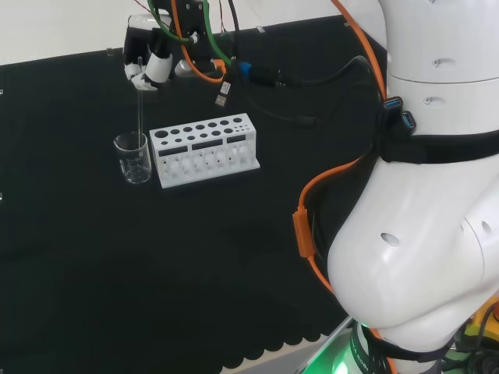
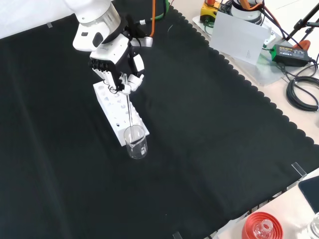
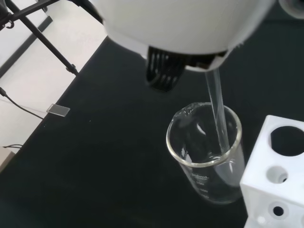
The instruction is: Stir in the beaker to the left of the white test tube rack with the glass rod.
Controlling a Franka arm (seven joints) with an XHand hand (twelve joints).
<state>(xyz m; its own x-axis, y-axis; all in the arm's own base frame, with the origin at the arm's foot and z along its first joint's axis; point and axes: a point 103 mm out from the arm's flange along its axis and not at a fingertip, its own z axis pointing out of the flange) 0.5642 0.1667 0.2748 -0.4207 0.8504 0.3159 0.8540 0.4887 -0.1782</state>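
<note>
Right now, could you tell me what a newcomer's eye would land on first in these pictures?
Probably the hand, curled round a glass rod whose lower end dips into the clear beaker. In the head view, the beaker stands just left of the white test tube rack on the black cloth.

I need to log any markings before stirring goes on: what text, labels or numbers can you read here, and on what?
None can be read.
Beaker: faint print low on its wall, too blurred to read.
White test tube rack: dark marks on its front, too small to read.
Black box off the cloth: label too small to read.
</note>
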